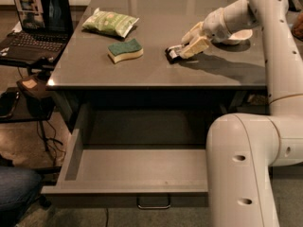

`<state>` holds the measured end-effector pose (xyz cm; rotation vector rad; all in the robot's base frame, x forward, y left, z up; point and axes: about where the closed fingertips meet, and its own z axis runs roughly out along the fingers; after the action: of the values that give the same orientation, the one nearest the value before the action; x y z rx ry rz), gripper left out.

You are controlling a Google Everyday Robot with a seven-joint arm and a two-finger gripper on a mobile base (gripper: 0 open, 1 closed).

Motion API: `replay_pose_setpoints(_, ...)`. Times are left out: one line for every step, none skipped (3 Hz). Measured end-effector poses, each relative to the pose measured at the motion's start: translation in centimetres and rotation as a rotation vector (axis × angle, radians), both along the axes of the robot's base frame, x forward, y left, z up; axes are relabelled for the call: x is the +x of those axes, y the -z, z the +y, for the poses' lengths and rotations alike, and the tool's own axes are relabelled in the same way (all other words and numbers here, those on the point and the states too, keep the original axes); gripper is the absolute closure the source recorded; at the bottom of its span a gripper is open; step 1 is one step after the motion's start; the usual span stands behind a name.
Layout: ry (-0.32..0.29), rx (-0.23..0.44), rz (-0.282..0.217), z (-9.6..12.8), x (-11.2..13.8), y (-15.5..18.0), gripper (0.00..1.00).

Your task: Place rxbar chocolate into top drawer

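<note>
The arm is showing smooth, glossy white shells, round as pipes. The big near link is bulging like a thick elbow and is carrying two small dark round holes on its face. A row of tiny dark dots is running down the upper link, and a thin seam is ringing it lower down. The gripper, low over the surface right of its middle, is showing cream parts beyond a white wrist.
</note>
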<state>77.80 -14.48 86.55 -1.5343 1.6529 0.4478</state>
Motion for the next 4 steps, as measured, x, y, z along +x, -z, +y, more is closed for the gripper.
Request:
replay_pose_setpoints(0.078, 0.071, -0.109, -4.3, -0.3, -3.7, 1.0)
replay_pose_setpoints(0.195, 0.151, -0.255, -10.1, -3.9, -11.4, 1.0)
replay_pose_setpoints(0.287, 0.198, -0.387, -13.4, -8.3, -18.6, 1.0)
replay_pose_setpoints(0.292, 0.201, -0.394, -13.5, -8.6, -19.0, 1.0)
